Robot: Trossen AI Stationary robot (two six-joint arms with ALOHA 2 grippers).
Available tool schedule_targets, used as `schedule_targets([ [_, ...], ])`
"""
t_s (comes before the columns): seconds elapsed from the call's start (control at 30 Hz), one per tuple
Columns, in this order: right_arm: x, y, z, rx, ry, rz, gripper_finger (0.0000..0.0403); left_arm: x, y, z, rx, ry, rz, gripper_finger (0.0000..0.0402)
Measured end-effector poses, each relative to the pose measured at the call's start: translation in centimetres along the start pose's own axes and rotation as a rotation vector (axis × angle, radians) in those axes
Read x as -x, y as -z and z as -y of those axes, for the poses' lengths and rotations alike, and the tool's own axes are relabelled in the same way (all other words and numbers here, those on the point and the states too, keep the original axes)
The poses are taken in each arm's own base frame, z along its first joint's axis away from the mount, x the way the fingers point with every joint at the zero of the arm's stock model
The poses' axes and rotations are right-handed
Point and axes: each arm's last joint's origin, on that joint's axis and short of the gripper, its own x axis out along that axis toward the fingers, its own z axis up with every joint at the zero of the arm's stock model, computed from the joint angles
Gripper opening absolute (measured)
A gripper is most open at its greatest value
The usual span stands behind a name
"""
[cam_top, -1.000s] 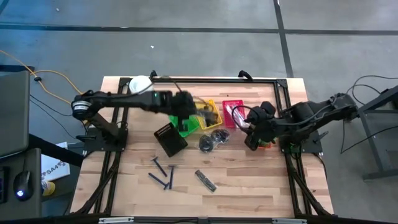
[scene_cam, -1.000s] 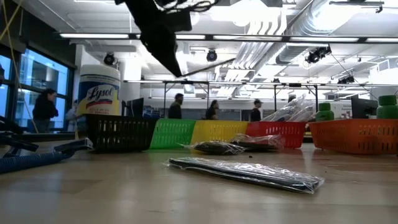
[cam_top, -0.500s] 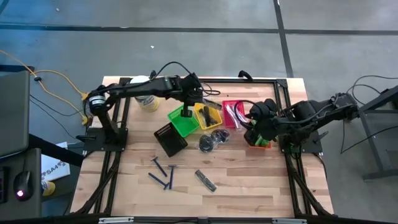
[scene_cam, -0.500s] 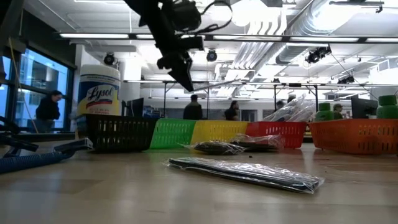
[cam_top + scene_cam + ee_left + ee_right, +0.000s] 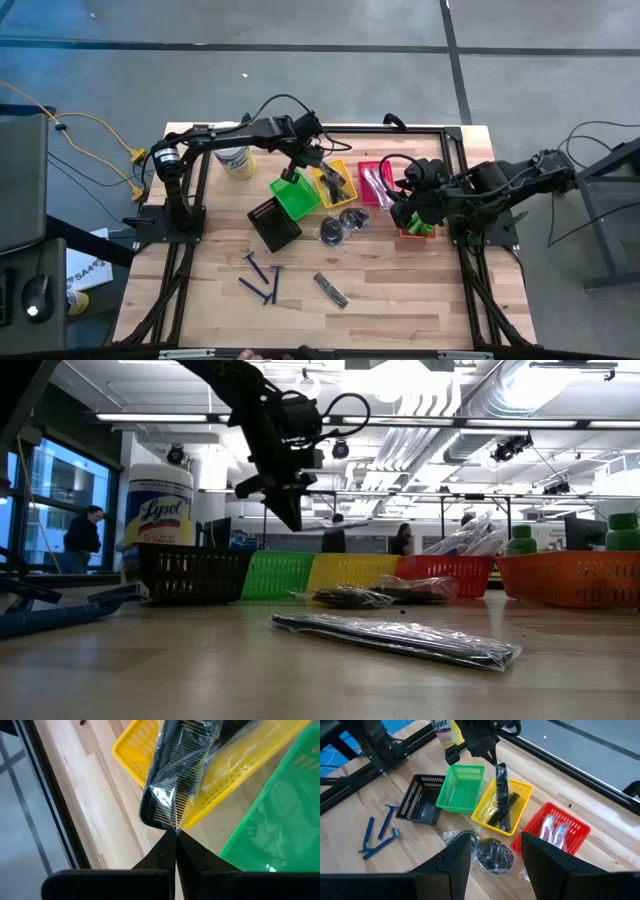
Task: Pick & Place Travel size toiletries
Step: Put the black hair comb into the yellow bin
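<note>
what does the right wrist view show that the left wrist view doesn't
Only the right wrist view shows the black basket, the red basket with clear packets, the blue razors, the bagged dark pieces, the tub, and the open right hand.

Only the left wrist view shows, close up, the comb's teeth inside its clear wrap, right at the shut left hand.

Both show the yellow basket, the green basket and the wrapped comb leaning out of the yellow one.
</note>
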Motion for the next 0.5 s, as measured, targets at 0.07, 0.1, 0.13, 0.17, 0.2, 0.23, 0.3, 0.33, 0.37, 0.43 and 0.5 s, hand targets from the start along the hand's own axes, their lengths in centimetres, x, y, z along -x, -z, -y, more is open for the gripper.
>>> schedule_targets([
  [0.07, 0.0, 0.0, 0.0, -0.007, 0.000, 0.000, 0.0164, 0.0, 0.3, -0.2, -0.027, -0.003, -0.001, 0.0000],
  [0.1, 0.0, 0.0, 0.0, -0.009, -0.001, 0.000, 0.0164, 0.0, 0.3, -0.3, -0.038, -0.008, 0.003, 0.0000],
  [0.13, 0.0, 0.0, 0.0, -0.009, -0.001, 0.000, 0.0164, 0.0, 0.3, -0.3, -0.048, -0.010, 0.004, 0.0000],
  [0.17, 0.0, 0.0, 0.0, -0.010, -0.001, 0.002, 0.0164, 0.0, 0.3, -0.4, -0.055, -0.011, 0.003, 0.0000],
  [0.2, 0.0, 0.0, 0.0, -0.011, -0.001, 0.003, 0.0164, 0.0, 0.5, -0.5, -0.055, -0.013, -0.002, 0.0000],
  [0.23, 0.0, 0.0, 0.0, -0.014, -0.001, 0.004, 0.0164, 0.0, 0.7, -0.6, -0.055, -0.013, -0.005, 0.0000],
  [0.3, 0.0, 0.0, 0.0, -0.028, -0.001, 0.004, 0.0164, 0.0, 0.9, -0.6, -0.052, -0.004, -0.015, 0.0000],
  [0.33, 0.0, 0.0, 0.0, -0.032, 0.000, 0.005, 0.0164, 0.0, 1.2, -0.7, -0.047, -0.001, -0.021, 0.0000],
  [0.37, 0.0, 0.0, 0.0, -0.033, 0.000, 0.006, 0.0164, 0.0, 1.2, -0.8, -0.046, -0.002, -0.020, 0.0000],
  [0.43, 0.0, 0.0, 0.0, -0.033, 0.003, 0.011, 0.0164, 0.0, 1.1, -1.0, -0.045, -0.013, -0.004, 0.0000],
  [0.5, 0.0, 0.0, 0.0, -0.033, 0.003, 0.011, 0.0164, -0.4, 1.0, -1.0, -0.059, -0.015, 0.002, 0.0000],
])
